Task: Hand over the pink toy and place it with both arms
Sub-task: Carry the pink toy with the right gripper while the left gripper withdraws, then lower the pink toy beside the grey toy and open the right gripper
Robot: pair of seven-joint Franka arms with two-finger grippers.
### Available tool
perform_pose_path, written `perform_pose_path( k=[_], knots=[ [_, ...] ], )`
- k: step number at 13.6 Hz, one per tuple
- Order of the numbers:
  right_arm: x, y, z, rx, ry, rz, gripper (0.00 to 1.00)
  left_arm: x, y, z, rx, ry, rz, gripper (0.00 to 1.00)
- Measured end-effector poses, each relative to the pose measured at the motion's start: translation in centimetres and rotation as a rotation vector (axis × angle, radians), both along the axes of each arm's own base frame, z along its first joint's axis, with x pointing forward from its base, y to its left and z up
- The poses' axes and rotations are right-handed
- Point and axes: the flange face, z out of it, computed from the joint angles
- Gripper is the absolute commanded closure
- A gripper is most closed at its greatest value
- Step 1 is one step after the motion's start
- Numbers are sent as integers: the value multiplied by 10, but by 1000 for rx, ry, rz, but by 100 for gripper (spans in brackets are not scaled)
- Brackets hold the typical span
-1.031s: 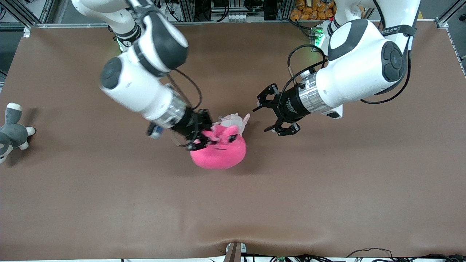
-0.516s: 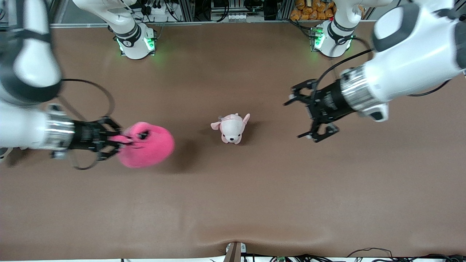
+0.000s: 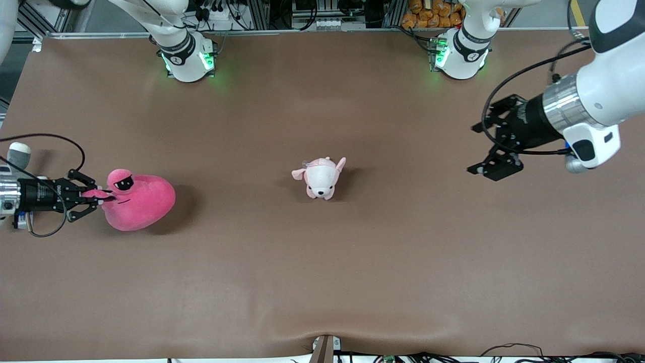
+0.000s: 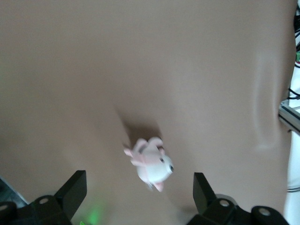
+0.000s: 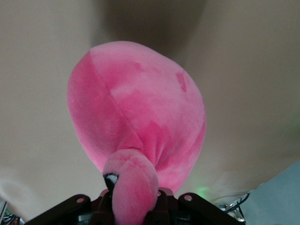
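The hot-pink toy with black stalk eyes hangs over the brown table at the right arm's end. My right gripper is shut on one of its eye stalks. In the right wrist view the pink toy fills the middle and its stalk sits between the jaws. My left gripper is open and empty, up over the table at the left arm's end. In the left wrist view its two black fingertips stand wide apart.
A small pale pink-and-white plush animal stands at the table's middle; it also shows in the left wrist view. A grey-and-white plush shows partly at the table's edge by the right gripper. The arm bases stand along the back.
My right gripper has carried the pink toy from beside the small plush to the right arm's end and still holds it above the table. My left gripper has drawn away toward its own end.
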Motion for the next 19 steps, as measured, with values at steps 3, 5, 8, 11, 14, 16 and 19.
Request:
perform_pose_path(
  k=[3,5,8,11,14,16,19],
  knots=[
    [-11,-37,-57,43,-3,16,100,-6,17,-1,126,-34,-219,0],
    [-20,-54,-78,55,-13,11,5,-7,27,1,184,-50,-335,0],
    [-17,-55,-68,54,-37,18,0,-4,63,4,189,-74,-503,0],
    [-4,-28,-6,89,-74,107,0,1,115,5,164,-101,-658,0],
    [11,9,85,83,-155,228,0,3,145,5,150,-117,-741,0],
    [24,47,131,50,-232,298,0,3,147,5,162,-117,-780,0],
    [30,87,189,-31,-333,393,0,-4,144,20,182,-142,-832,0]
  ],
)
